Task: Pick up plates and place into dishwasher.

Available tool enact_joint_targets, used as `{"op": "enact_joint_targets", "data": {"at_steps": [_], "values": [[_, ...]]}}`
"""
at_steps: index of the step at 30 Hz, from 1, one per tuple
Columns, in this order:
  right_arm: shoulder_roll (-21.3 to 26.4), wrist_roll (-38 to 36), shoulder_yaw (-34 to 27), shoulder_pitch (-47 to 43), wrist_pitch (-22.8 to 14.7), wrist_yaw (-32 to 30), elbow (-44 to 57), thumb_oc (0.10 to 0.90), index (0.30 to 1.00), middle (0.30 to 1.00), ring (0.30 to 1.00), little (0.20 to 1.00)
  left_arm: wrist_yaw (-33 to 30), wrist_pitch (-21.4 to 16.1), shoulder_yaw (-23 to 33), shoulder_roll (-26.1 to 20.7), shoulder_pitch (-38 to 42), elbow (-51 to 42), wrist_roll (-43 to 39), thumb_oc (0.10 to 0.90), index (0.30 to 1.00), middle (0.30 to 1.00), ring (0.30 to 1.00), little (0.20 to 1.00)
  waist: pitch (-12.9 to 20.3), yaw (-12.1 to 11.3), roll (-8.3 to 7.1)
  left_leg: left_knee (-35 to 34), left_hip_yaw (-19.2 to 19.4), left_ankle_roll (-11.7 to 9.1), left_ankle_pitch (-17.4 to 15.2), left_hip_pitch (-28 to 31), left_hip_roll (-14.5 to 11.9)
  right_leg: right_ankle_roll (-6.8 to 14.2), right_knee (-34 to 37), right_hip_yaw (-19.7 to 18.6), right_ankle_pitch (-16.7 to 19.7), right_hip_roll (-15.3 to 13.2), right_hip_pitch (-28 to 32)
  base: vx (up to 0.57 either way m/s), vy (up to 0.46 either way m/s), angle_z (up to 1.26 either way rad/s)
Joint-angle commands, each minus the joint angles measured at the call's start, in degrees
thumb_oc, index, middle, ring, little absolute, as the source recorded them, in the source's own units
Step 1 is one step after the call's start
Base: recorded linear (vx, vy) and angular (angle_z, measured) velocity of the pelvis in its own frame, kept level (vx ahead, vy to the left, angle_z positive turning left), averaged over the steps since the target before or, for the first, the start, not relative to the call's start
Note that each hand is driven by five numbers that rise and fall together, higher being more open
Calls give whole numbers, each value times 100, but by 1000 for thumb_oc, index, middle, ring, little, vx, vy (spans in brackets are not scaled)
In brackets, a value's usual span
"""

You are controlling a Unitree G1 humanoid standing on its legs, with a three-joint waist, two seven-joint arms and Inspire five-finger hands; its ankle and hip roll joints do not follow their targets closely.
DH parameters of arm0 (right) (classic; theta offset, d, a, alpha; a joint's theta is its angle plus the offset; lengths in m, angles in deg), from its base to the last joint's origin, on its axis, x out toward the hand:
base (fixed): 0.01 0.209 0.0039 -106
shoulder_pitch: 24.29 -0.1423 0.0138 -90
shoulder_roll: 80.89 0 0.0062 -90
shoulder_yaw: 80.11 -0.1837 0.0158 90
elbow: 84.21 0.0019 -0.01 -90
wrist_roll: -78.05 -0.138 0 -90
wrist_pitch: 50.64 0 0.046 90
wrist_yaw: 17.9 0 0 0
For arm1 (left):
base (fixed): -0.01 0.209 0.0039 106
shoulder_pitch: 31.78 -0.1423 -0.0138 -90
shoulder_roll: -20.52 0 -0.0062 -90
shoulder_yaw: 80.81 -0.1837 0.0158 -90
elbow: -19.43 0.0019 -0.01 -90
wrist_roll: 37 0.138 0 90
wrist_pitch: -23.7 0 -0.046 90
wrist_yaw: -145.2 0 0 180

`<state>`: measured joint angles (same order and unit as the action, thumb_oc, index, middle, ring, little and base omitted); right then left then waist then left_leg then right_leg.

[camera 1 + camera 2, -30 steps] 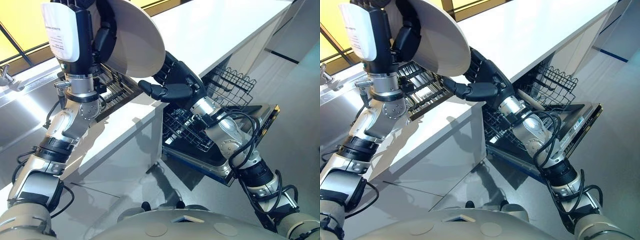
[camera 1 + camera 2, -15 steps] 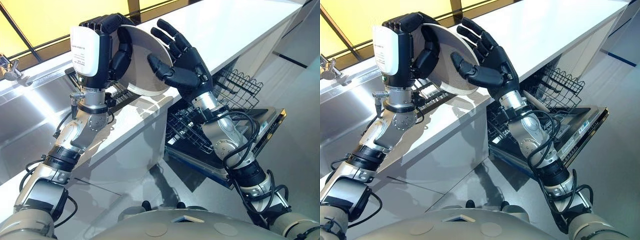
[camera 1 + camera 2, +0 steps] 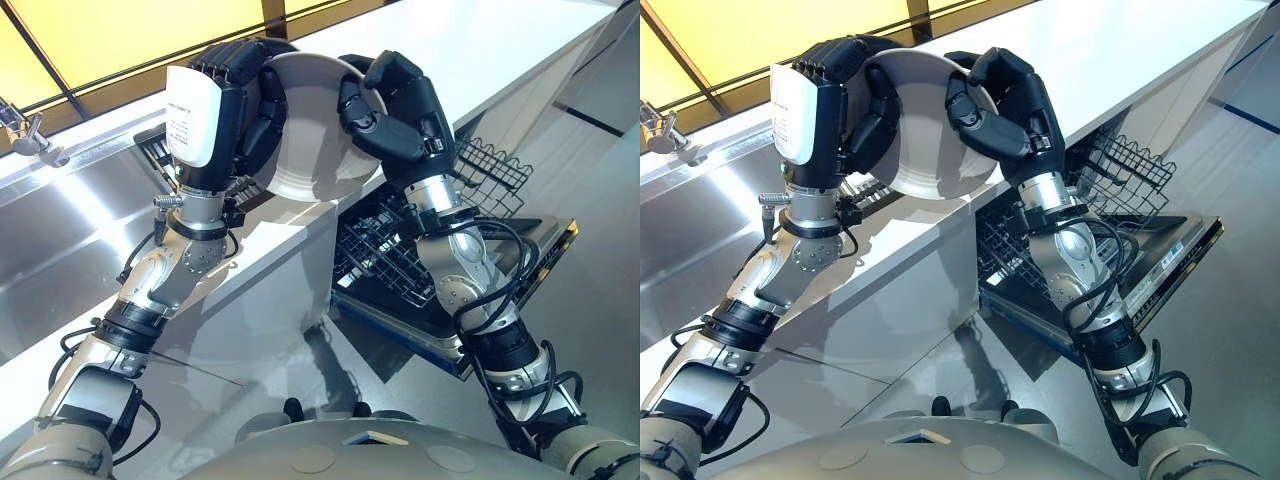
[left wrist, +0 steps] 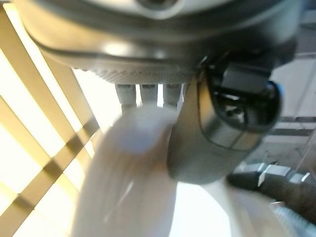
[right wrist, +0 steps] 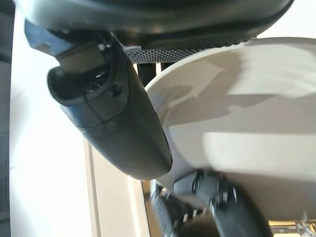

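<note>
Currently both hands are gripping 1 white plate above the white counter, tilted nearly on edge. The left hand is curling around the plate's left rim, and the right hand is clamping the opposite rim, thumb on the face as the right wrist view shows. This looks like a handover. The lower dishwasher rack is sitting pulled out over the open door, below and to the right, well apart from the plate. To do the step well, the right hand should be holding firmly before the left is letting go. The plate should then be travelling on edge, clearing the counter's corner, and lining up with the rack's tines.
</note>
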<state>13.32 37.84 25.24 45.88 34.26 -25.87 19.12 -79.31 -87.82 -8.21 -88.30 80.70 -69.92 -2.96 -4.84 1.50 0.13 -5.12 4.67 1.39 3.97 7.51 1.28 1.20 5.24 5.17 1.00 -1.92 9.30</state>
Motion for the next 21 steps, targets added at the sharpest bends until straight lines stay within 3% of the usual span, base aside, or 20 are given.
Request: {"op": "enact_joint_targets", "data": {"at_steps": [1,6,16,21], "values": [[54,417,-722,-353,-866,-118,403,100,300,300,300,200,92,-76,705,-293,212,-68,-913,800,900,900,900,900,522,-27,-22,15,-38,-84,-525,127,67,211,-122,4,7,111,-169,-56,-5,9],[190,665,-862,-359,-905,-213,352,100,300,300,300,200,263,1,980,-327,171,-158,-1428,800,900,900,900,900,511,-41,-34,16,-67,-77,-465,91,67,185,-156,7,25,128,-210,-22,-8,3],[566,1175,-1218,-299,-1059,-467,181,100,300,300,300,200,390,235,1343,-511,38,-99,-1639,800,900,900,900,900,524,-11,-25,17,-128,-68,-465,87,74,162,-169,-81,-3,175,-204,-16,-5,5],[896,1991,-1675,-288,-1618,-1387,66,100,300,300,300,200,772,346,1571,-640,-124,46,-1988,800,900,900,900,900,529,10,-22,12,-126,-74,-473,91,62,170,-119,-137,32,183,-199,-1,-4,5]]}}
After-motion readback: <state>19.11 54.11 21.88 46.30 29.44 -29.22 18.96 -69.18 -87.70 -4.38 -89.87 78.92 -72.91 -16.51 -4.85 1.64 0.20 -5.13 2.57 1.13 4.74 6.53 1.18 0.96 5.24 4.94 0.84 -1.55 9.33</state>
